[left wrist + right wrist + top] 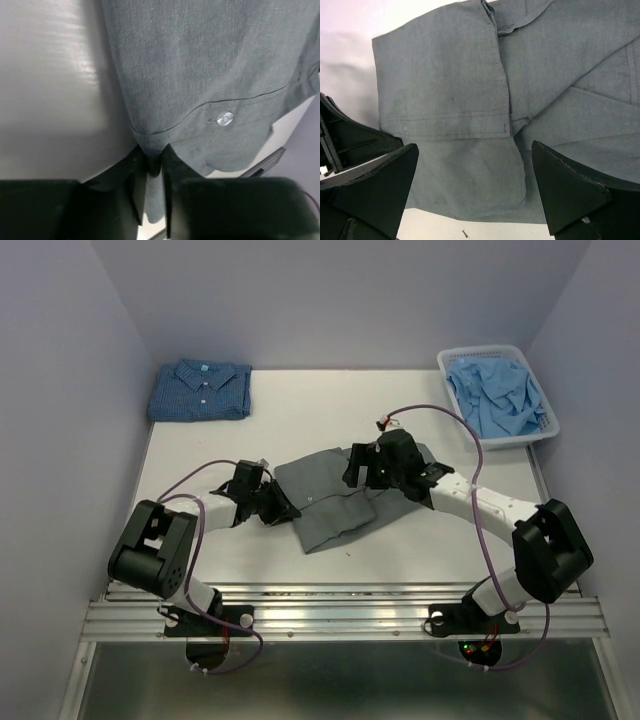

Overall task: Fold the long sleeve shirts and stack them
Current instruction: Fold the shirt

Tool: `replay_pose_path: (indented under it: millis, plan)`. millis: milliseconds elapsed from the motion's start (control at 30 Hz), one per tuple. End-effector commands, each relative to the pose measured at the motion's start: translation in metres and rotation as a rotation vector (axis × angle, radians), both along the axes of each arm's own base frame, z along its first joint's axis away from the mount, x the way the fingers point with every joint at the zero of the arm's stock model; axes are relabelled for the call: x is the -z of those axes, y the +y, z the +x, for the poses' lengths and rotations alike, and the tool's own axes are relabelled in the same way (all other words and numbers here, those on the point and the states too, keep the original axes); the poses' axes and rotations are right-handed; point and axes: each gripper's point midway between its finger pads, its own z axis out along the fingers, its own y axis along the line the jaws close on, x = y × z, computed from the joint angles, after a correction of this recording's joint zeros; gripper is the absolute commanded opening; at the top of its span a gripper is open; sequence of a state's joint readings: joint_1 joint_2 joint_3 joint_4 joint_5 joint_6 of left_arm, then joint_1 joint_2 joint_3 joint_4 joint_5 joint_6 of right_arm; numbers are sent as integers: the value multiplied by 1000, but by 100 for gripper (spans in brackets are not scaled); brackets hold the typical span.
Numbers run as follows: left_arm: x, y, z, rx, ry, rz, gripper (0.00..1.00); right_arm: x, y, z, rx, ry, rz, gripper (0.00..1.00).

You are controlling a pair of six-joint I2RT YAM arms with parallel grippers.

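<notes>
The white table (300,410) carries three cloth things. The grey shirt (335,505) lies in the middle between the two arms, half folded and a little crooked. The blue checked shirt (200,390) is already folded at the far left corner. A basket (520,440) with pale blue cloth stands at the far right.

The left gripper (155,162) has its fingers pressed almost together on the left edge of the grey shirt, with cloth pinched between them. The right gripper (474,150) hangs over the far part of this shirt, spread wide and holding nothing.

I judge the step to be one more fold of the grey shirt. To do it well, the right gripper should take the edge opposite the left one. Then both can lift evenly, and the hem with the small button (225,118) lands flat.
</notes>
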State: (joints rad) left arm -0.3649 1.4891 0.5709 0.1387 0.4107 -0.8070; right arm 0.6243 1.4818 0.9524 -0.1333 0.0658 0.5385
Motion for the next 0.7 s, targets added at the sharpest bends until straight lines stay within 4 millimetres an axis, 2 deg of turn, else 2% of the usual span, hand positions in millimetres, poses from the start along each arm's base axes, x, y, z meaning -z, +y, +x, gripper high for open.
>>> replay_pose_path:
  millis: [0,33,100,133,167,267,300,333,367,400,533,667]
  plan:
    - [-1,-9,10,11,-29,-28,10,-7,7,4,-57,-39,-31,100]
    - [0,-9,8,15,-21,-25,0,-4,6,5,-65,-40,-48,100]
    - [0,-8,8,19,-19,-13,0,2,5,10,-84,-30,-102,99]
    - [-1,-7,7,20,-18,-2,0,-3,7,11,-94,-36,-106,95]
    - [-5,-5,8,11,-12,26,0,3,9,11,-112,-11,-123,80]
    - [-16,-1,3,21,-4,66,0,20,17,10,-153,31,-125,53]
    - [-18,1,1,22,5,87,0,23,19,12,-158,33,-128,42]
    - [-29,-2,6,22,-10,93,0,26,23,12,-173,42,-121,29]
    - [-30,4,1,21,15,121,0,33,30,12,-199,65,-109,25]
    - [-41,4,7,17,0,131,0,37,32,13,-201,74,-108,20]
    - [-71,11,10,-1,-17,173,0,56,40,15,-219,109,-130,13]
    - [-97,7,8,30,-21,159,0,68,69,-2,-306,124,-127,10]
